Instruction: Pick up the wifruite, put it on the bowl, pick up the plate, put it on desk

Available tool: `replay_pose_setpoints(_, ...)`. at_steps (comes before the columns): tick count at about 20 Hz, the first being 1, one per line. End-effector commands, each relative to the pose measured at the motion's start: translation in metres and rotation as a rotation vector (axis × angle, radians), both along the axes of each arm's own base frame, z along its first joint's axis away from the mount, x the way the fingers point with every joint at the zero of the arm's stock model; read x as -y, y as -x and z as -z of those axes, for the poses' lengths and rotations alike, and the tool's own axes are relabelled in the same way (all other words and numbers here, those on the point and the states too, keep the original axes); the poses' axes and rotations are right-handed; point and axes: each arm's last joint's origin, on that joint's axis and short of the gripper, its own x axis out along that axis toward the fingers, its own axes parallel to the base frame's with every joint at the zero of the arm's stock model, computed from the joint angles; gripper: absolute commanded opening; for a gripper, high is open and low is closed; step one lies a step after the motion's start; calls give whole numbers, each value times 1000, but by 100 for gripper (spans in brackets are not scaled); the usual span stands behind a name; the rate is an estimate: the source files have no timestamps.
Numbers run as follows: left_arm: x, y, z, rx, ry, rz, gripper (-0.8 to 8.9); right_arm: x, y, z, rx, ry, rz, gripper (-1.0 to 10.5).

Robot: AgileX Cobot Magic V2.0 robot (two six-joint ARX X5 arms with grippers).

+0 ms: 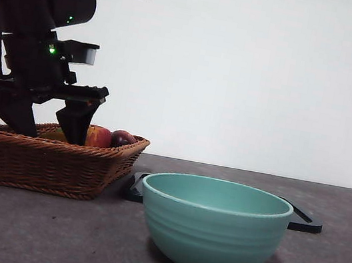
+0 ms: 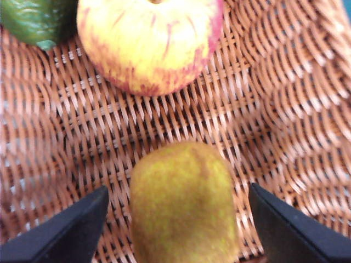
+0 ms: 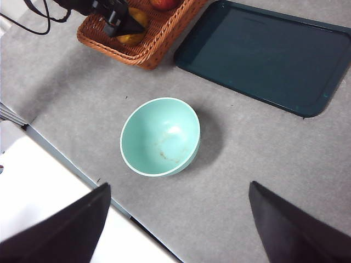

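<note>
- Left wrist view shows the left gripper (image 2: pixel 178 219) low inside the basket (image 2: pixel 274 109), with its two black jaws spread wide.
- Between the jaws lies the kiwi (image 2: pixel 184 205), golden yellow and smooth, resting on the woven floor. Neither jaw touches it.
- Past the kiwi sits a red and yellow apple (image 2: pixel 151 41), and a dark green fruit (image 2: pixel 35 22) shows at one corner beside the apple.
- Front view shows the same gripper (image 1: pixel 49 120) as a big dark shape, reaching down into the brown basket (image 1: pixel 49 164) on the left side of the desk (image 1: pixel 44 231).
- A red fruit (image 1: pixel 99 137) and a dark purple fruit (image 1: pixel 122 138) peek over the basket rim, just beside the gripper.
- Right of the basket, a flat black tray (image 1: pixel 302 223) lies on the desk.
- The green bowl (image 1: pixel 213 225) stands in front of the tray, near the camera.
- Right wrist view looks down from high up. The right gripper (image 3: pixel 178 224) hangs above the desk (image 3: pixel 247 164) with its jaws wide, holding nothing.
- Below it the bowl (image 3: pixel 160 137) stands upright with nothing inside, apart from the tray (image 3: pixel 263 55) and the basket (image 3: pixel 148 38).
- The left gripper (image 3: pixel 118 19) shows there too, down in the basket over a yellow fruit (image 3: pixel 134 37).
</note>
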Motion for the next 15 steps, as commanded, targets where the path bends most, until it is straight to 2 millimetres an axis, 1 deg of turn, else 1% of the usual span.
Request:
replay_pose_setpoints(1,5,-6,4,-7,-5,3,373,0,0,-5,20,-5,-4,404)
replay_pose_setpoints(3,5,-5,5,-18,-8,3,252,0,0,-5,21,-5,-4,404)
replay_pose_setpoints(4,6,-5,5,-16,-7,6,214,0,0,-5,21,-5,-4,404)
replay_pose_setpoints(6,6,-5,4,-12,-6,7,209,0,0,-5,21,-5,-4,404)
replay_pose_setpoints(8,6,-3,-3,5,3,10,209,0,0,-5,20,-5,-4,404)
replay_pose_setpoints(11,7,7,-28,76,32,23,209,0,0,-5,20,-5,-4,404)
replay_pose_setpoints(14,12,29,-66,165,131,98,209,0,0,-5,20,-5,-4,404)
replay_pose_setpoints(15,14,40,-79,187,171,137,209,0,0,-5,20,-5,-4,404)
